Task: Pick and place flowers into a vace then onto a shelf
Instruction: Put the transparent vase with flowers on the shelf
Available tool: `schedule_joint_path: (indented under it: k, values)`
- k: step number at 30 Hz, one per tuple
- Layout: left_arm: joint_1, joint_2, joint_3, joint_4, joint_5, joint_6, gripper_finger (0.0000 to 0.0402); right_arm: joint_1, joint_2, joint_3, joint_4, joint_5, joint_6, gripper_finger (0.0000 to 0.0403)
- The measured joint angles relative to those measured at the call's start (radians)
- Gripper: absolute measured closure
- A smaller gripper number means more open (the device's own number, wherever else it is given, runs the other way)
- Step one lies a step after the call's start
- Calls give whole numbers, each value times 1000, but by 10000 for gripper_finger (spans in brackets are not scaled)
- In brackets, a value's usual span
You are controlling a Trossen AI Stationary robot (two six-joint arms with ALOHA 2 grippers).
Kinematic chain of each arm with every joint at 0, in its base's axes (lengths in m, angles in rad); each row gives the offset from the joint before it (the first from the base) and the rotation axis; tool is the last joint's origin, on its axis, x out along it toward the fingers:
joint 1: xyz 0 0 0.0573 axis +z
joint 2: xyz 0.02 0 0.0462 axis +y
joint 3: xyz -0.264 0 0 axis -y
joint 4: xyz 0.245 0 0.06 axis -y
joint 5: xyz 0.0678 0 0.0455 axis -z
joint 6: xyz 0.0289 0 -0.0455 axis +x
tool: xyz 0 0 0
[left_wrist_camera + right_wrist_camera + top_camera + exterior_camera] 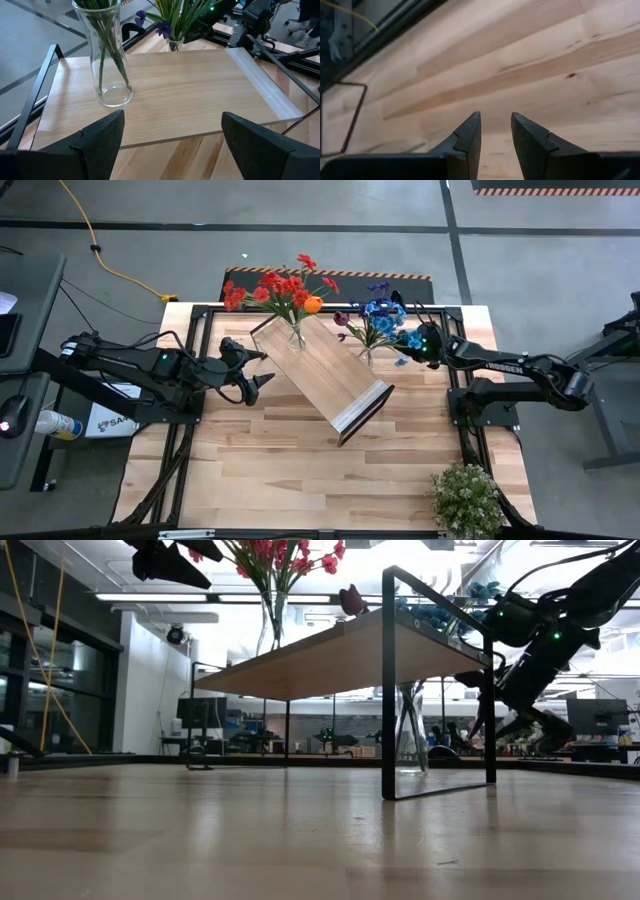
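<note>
Left pincer [258, 380] is seen at about 9 o'clock of the bench [300, 480], just beside the near-left end of the shelf [325, 375]; its fingers stand wide apart and nothing is held between them. In the left wrist view the glass vase [110, 65] stands upright on the shelf board directly ahead, with green stems inside it.

Toward 12 o'clock, the red and orange flowers [280, 290] are in that vase, on the far end of the shelf. A second vase [368, 355] with the blue and purple flowers [385, 315] stands at about 1 o'clock, just beside the shelf's far-right edge. From the low and left wrist views it is judged to rest on the bench, not on the shelf.

Right pincer [412, 350] is near the blue bunch at about 2 o'clock. Its fingers are nearly together with a narrow gap, and nothing is seen between them; only bare bench wood shows ahead of them.

Step judged in hand: first vase shelved, second vase not yet lifted. Next move would call for an upright grasp on the second vase, clearing the shelf's dark frame.

Hard to make out: the second vase's base, and whether the right pincer touches the blooms. A bushy potted plant [465, 500] is noted at 5 o'clock.
</note>
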Motion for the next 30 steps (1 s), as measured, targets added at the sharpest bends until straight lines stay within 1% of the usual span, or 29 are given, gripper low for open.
schedule_joint_path:
  k: [4, 13, 15, 17, 20, 24, 27, 30]
  values:
    - [0, 0, 0, -1, 0, 2, 34, 0, 0, 0, 2, 49, 9, 304]
    - [0, 0, 0, -5, 2, 3, 34, 39, 0, -2, -1, 167, -73, 304]
    - [0, 0, 0, -5, 4, 3, 34, 56, 0, -16, 3, 191, -65, 304]
    - [0, 0, 0, -5, 5, 3, 34, 76, 0, -42, 11, 211, -23, 304]
    - [0, 0, 0, -5, 5, 3, 34, 118, 0, -107, 93, 231, 61, 304]
    - [0, 0, 0, -5, 6, 3, 34, 175, 0, -202, 280, 270, 134, 304]
    - [0, 0, 0, -5, 5, 3, 34, 203, 0, -248, 398, 297, 118, 304]
    - [0, 0, 0, -5, 5, 3, 34, 226, 0, -274, 448, 328, 63, 304]
